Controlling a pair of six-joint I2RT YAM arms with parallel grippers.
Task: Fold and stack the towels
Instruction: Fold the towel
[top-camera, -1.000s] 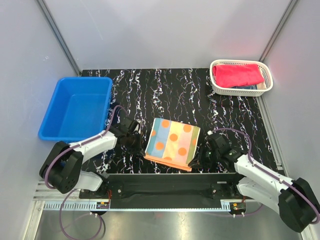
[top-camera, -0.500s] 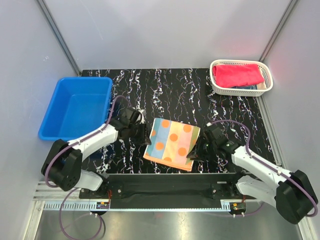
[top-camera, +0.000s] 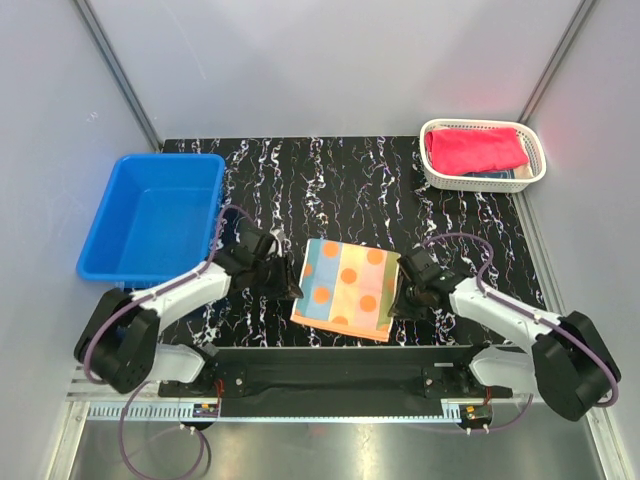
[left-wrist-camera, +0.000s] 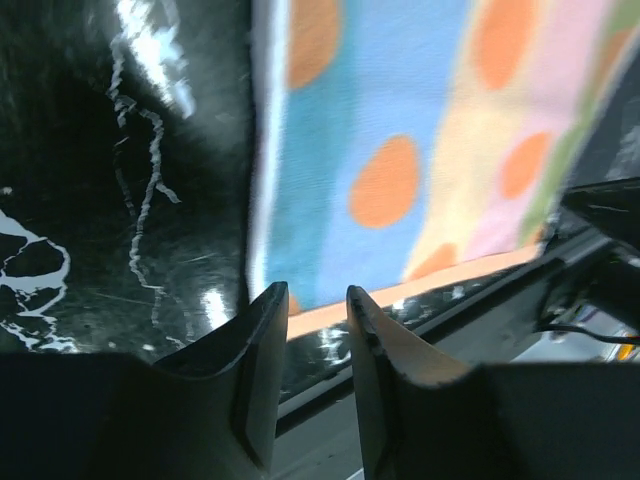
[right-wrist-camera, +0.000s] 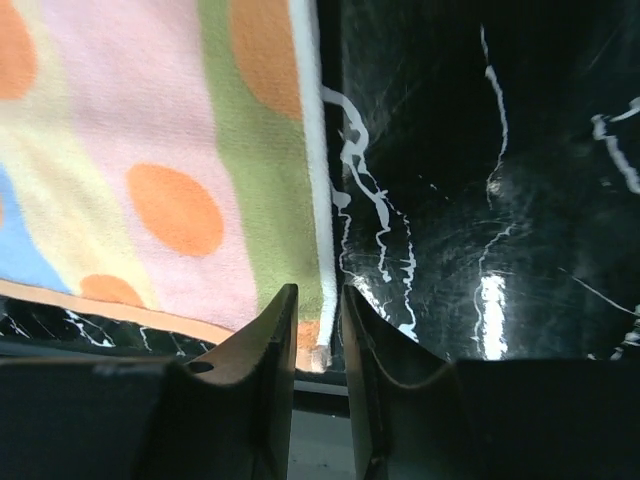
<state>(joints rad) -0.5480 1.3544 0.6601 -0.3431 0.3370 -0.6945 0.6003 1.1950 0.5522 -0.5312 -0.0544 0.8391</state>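
Observation:
A folded towel (top-camera: 345, 288) with pastel stripes and orange dots lies flat near the table's front edge. My left gripper (top-camera: 292, 290) sits at its near left corner, open, with nothing between the fingers (left-wrist-camera: 315, 292); the striped towel (left-wrist-camera: 400, 150) lies just beyond the tips. My right gripper (top-camera: 396, 304) is at the near right corner, open by a narrow gap (right-wrist-camera: 319, 290), and the towel's white edge (right-wrist-camera: 322, 250) runs right up to its tips. A pink-red towel (top-camera: 475, 150) lies in the white basket (top-camera: 536, 168) at the back right.
A blue bin (top-camera: 170, 158) stands at the left of the black marbled table (top-camera: 330, 190). The table's front rail (top-camera: 340, 355) runs just below the striped towel. Something dark blue shows under the pink-red towel in the basket.
Both grippers have gone from shut to open at the striped towel's near corners. The arms have shifted slightly back and to the right and the towel now lies flat.

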